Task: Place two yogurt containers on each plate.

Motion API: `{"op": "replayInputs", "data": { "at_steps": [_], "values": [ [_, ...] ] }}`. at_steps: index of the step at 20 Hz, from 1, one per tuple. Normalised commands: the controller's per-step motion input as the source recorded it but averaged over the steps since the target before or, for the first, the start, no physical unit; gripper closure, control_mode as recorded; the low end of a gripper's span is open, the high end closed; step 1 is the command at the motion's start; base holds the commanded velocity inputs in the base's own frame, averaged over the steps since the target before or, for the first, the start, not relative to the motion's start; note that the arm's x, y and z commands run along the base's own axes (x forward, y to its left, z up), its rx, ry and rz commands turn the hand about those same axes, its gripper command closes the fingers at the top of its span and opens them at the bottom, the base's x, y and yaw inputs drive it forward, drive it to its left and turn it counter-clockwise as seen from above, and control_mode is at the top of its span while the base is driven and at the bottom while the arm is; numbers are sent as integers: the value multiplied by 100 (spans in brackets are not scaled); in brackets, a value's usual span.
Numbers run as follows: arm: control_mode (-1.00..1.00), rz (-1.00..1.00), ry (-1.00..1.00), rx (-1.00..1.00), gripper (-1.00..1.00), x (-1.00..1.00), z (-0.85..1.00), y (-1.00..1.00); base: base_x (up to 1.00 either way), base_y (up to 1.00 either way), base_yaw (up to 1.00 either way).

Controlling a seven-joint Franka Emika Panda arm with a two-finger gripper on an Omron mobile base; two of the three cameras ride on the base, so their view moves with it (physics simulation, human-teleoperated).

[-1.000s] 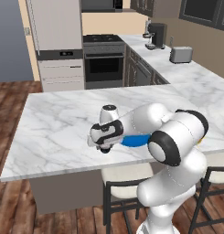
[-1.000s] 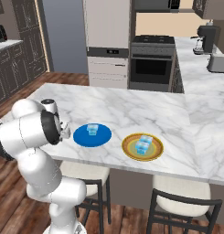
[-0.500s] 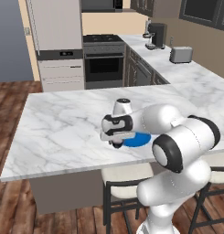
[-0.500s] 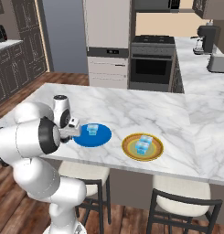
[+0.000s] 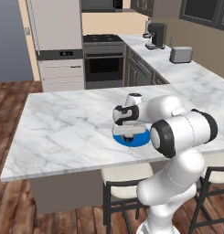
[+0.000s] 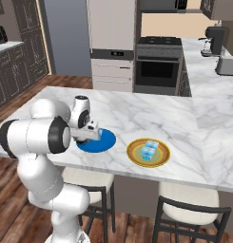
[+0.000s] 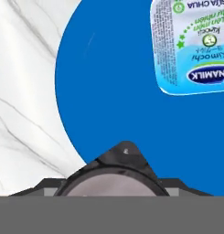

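Where arm covers plate: cup half-hidden

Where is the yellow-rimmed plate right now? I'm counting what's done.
In the right base view the yellow-rimmed plate sits on the marble counter, right of the blue plate, holding pale blue yogurt cups.

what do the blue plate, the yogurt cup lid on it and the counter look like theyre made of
Blue plate: flat, solid matte blue with no glaze shine, so plastic or painted ceramic; hard to say which.
Yogurt cup lid: thin printed foil or film, pale blue with a logo and small text.
Counter: white stone with grey veins, marble-like and smooth.
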Motion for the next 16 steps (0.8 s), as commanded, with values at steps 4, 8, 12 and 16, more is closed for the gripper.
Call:
{"op": "replayInputs", "data": {
  "at_steps": [4,8,12,16],
  "values": [
    [-100,0,6,0,100,37,-7,-38,0,0,0],
    [-100,0,0,0,100,25,-30,-23,0,0,0],
    [-100,0,0,0,100,13,-29,-15,0,0,0],
    [-100,0,0,0,100,0,-9,-1,0,0,0]
  ]
}}
